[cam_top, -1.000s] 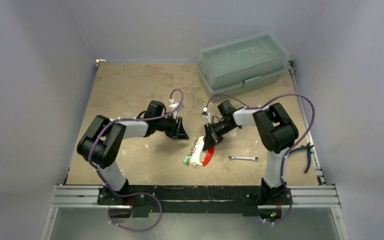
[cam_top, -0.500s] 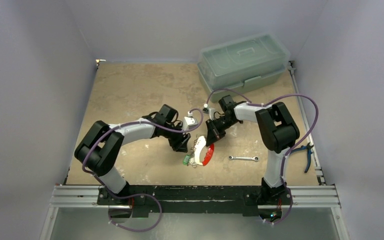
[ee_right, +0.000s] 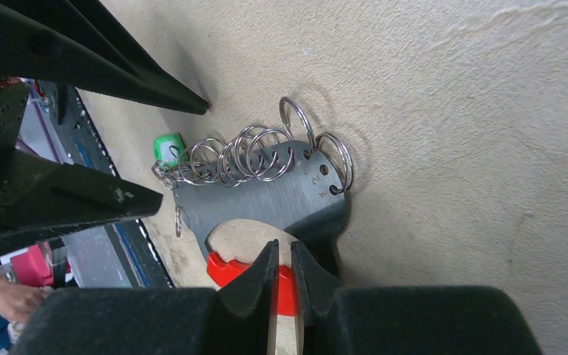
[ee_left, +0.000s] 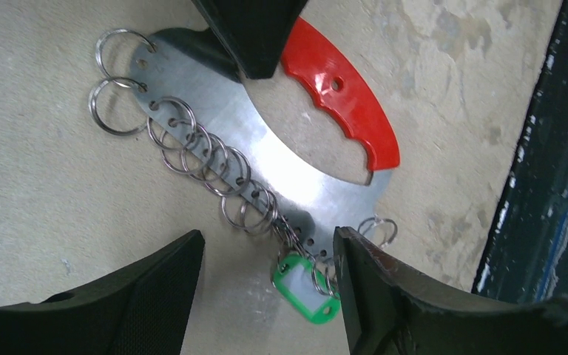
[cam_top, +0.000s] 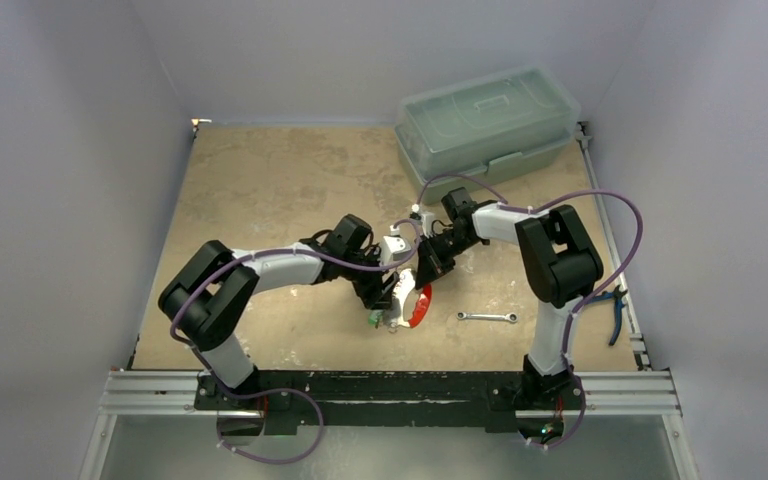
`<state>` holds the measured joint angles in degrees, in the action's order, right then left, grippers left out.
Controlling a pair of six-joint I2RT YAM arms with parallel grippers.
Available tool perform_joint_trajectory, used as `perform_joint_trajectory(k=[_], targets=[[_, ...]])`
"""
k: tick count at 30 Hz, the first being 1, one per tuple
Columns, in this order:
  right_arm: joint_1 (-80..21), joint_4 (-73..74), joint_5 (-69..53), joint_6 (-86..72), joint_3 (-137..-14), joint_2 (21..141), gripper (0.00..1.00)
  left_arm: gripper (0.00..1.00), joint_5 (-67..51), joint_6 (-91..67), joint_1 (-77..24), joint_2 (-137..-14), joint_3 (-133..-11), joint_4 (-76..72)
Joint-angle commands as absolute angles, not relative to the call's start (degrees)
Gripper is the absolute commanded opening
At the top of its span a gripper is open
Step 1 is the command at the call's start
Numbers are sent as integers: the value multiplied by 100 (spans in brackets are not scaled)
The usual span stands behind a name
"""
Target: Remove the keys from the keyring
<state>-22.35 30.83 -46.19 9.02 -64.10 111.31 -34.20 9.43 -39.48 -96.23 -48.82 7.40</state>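
Observation:
The keyring (cam_top: 407, 298) lies flat at the table's middle; close up it is a metal crescent (ee_left: 281, 159) with a red section (ee_left: 340, 96). Its keys show as several split rings (ee_left: 192, 144) and one green tag (ee_left: 303, 285). My left gripper (ee_left: 266, 248) is open just above the ring's lower end, with the green tag between its fingers, nearer the right one. My right gripper (ee_right: 281, 255) is nearly closed, its tips just over the ring's upper end. The rings (ee_right: 244, 155) and green tag (ee_right: 166, 148) lie beyond it.
A slim silver wrench (cam_top: 488, 317) lies right of the keyring. Blue-handled pliers (cam_top: 615, 305) lie at the right edge. A translucent green lidded box (cam_top: 485, 125) stands at the back right. Both grippers (cam_top: 385, 295) (cam_top: 428, 268) crowd close together over the keyring.
My left arm has shifted a little toward my base, over the keyring's lower end. My right gripper has stayed at the keyring's upper end.

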Motion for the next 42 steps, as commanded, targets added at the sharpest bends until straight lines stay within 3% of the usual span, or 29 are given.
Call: perform_joint_trajectory(k=[1, 5, 11, 16, 20, 24, 27, 33, 42], targets=[[-2200, 3043, -4552, 950, -6567, 10989, 15, 63, -2351, 549, -4321, -9853, -5117, 369], [-2011, 3257, -4615, 1012, -6785, 10915, 16, 56, -1663, 692, -4718, -9984, -5221, 506], [-1609, 3697, -4711, 1248, -7366, 10549, 23, 31, -1241, 745, -4812, -10039, -5429, 1138], [-1537, 3654, -4770, 1149, -7556, 10272, 31, 0, -1595, 691, -4775, -9985, -5666, 1532], [-1433, 3372, -4859, 860, -7453, 10061, 44, 0, -2759, 396, -4102, -9731, -5758, 1415], [-1381, 2715, -4948, 501, -7105, 9840, 75, 0, -3862, 44, -3299, -9408, -5687, 1043], [-1380, 2061, -5138, 169, -6670, 9660, 85, 0, -4459, -435, -2906, -9262, -5693, 819], [-1380, 248, -5464, -1086, -5830, 9452, 91, 0, -5483, -1759, -2026, -9071, -5457, -497], [-1626, -2636, -5934, -3276, -4919, 9067, 96, 0, -5668, -3328, -1604, -8886, -5059, -2024]])
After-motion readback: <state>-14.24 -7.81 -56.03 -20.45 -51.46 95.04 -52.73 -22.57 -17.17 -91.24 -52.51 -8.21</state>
